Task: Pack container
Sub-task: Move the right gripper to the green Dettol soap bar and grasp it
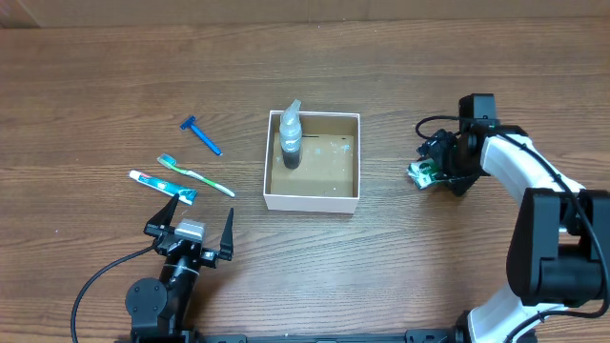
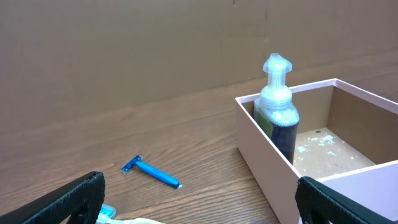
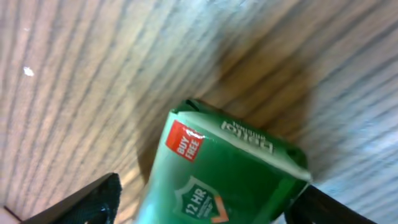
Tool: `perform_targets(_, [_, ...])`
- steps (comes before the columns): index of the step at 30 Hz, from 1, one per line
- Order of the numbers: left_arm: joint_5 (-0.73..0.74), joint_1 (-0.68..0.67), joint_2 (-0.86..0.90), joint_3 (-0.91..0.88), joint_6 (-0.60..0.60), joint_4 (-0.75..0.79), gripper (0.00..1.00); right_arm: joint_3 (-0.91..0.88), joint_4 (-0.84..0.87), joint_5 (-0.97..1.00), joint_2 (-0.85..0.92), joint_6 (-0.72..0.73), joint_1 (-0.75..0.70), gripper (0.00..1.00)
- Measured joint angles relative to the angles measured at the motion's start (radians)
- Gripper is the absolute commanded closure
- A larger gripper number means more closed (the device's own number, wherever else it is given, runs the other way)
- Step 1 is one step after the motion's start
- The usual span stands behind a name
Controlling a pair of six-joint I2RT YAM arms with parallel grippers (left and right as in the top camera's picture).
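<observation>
The container (image 1: pixel 313 201) is a square white-walled box with a brown floor at the table's middle. A clear pump bottle (image 1: pixel 291 138) stands in its far left corner. In the left wrist view the container wall (image 2: pixel 261 155) and the bottle (image 2: pixel 278 118) show at the right. My right gripper (image 1: pixel 434 170) is right of the container, its fingers open on either side of a small green packet (image 1: pixel 421 173) that lies on the table. In the right wrist view the packet (image 3: pixel 230 168) fills the space between the fingers (image 3: pixel 205 208), with a gap at the left finger. My left gripper (image 1: pixel 191 233) is open and empty near the front left.
A blue razor (image 1: pixel 202 136), a green and white toothbrush (image 1: pixel 195 173) and a toothpaste tube (image 1: pixel 160 184) lie on the wood left of the container. The razor (image 2: pixel 152 172) also shows in the left wrist view, ahead of the open left fingers (image 2: pixel 199 205).
</observation>
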Motion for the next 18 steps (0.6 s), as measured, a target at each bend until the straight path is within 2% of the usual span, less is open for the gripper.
perform_targets(6, [0.000, 0.000, 0.000, 0.000, 0.000, 0.000, 0.00, -0.011, 0.038, 0.013, -0.004, 0.000, 0.081, 0.19])
perform_targets(12, [0.000, 0.000, 0.000, 0.000, 0.000, 0.000, 0.00, -0.016, 0.062, 0.047, -0.004, -0.003, 0.147, 0.30])
perform_targets(18, [0.000, 0.000, 0.000, 0.000, 0.000, 0.000, 0.00, -0.023, 0.077, 0.060, -0.004, -0.014, 0.150, 0.34])
